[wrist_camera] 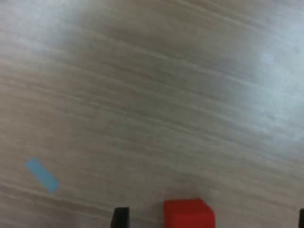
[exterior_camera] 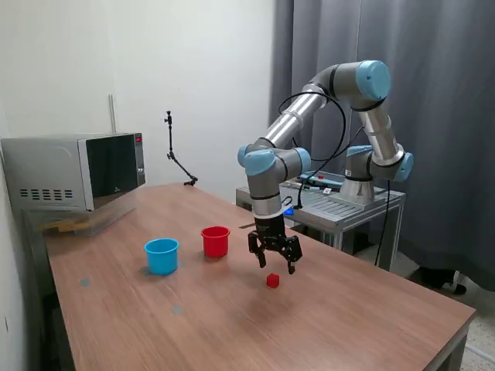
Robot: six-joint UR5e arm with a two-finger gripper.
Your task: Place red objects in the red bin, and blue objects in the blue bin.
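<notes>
1. The gripper (exterior_camera: 276, 258) is held above the wooden table (exterior_camera: 232, 325), pointing down, with its fingers spread apart and nothing between them.
2. One red cube (exterior_camera: 272, 280) is seen on the table just below the gripper, not touched by it.
3. In the wrist view the same red cube (wrist_camera: 188, 214) is found between the two dark fingertips (wrist_camera: 120, 217), nearer to one of them.
4. The red cup (exterior_camera: 215, 241) is placed on the table beside the gripper, toward the exterior view's left.
5. The light blue cup (exterior_camera: 162, 256) is placed further out on that same side, beyond the red cup.
6. A small strip of blue tape (wrist_camera: 42, 175) is seen on the table near the gripper.
</notes>
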